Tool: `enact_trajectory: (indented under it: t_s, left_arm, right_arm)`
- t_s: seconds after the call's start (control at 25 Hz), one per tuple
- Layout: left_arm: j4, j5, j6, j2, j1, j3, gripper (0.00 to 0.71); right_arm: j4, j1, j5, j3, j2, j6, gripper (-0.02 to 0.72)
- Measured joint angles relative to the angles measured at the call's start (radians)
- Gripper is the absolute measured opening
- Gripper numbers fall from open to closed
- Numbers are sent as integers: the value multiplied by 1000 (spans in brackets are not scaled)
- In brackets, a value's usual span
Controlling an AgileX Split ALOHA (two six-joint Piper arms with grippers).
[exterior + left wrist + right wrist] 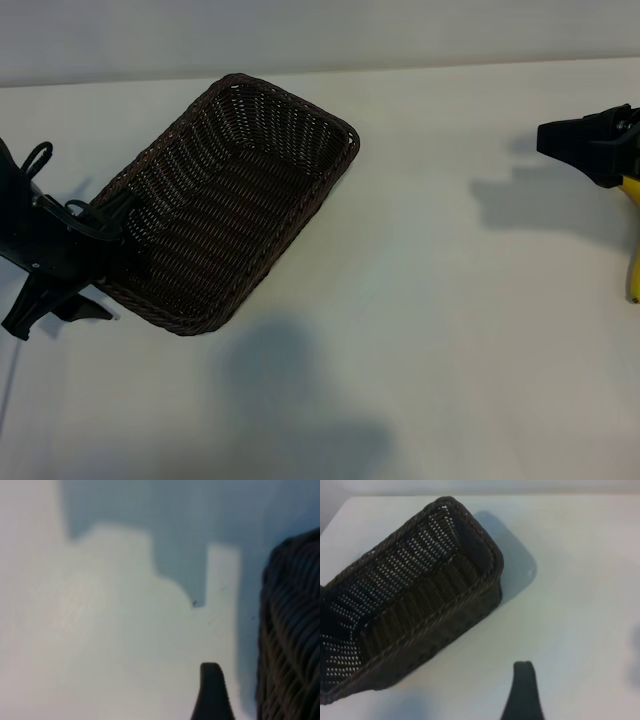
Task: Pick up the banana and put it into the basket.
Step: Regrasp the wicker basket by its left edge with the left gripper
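Observation:
The dark brown wicker basket (pixel 240 200) lies at an angle, left of the table's middle, with nothing in it. The yellow banana (pixel 632 240) shows as a strip at the right edge, partly cut off. My right gripper (pixel 548 138) hovers by the banana's far end, open and holding nothing. Its wrist view looks across at the basket (pixel 420 595) past one black finger (pixel 522 690). My left gripper (pixel 55 312) sits at the basket's left corner, open and holding nothing. Its wrist view shows one finger (pixel 212 690) over bare table beside the basket wall (pixel 292 630).
The white table (pixel 430 300) stretches between the basket and the banana. A soft shadow falls on it near the front edge. A pale wall runs along the back.

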Motion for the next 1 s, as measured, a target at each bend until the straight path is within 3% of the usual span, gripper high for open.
enact_trajectory:
  t_s: [0.76,0.88,1.0]
  left_arm:
    - [-2,-48,4,57,0,0,515]
    - [-3,-47,4,57,0,0,476]
    - [-3,-40,4,57,0,0,389]
  right_arm:
    - [0,0,-1,0,0,6,571]
    - [0,0,-1,0,0,6,571]
    - [0,0,-1,0,0,8,571]
